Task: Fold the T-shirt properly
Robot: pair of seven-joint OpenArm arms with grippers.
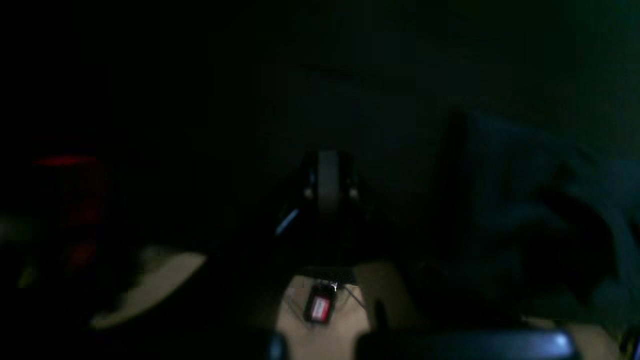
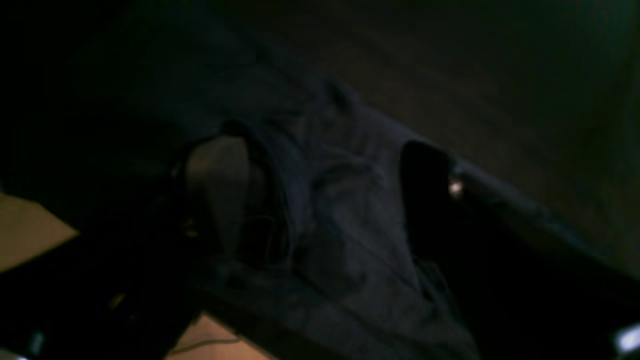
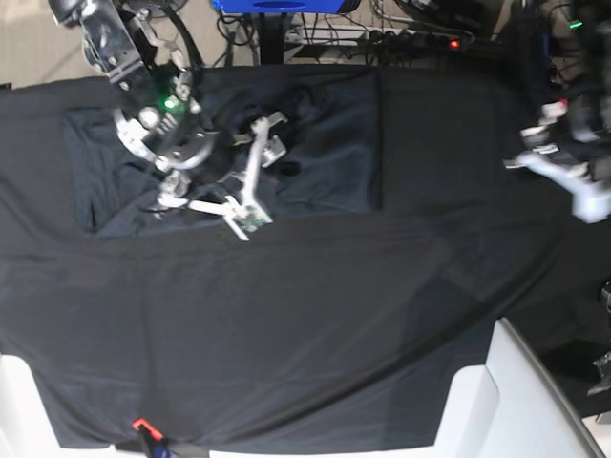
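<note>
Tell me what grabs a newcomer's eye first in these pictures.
First comes the right arm's pale gripper, jaws spread over the rumpled dark T-shirt at the far left of the black-draped table in the base view. Next, the left gripper held off at that view's right edge, away from the shirt. Both wrist views are very dark; the right wrist view shows only bunched cloth between the fingers.
</note>
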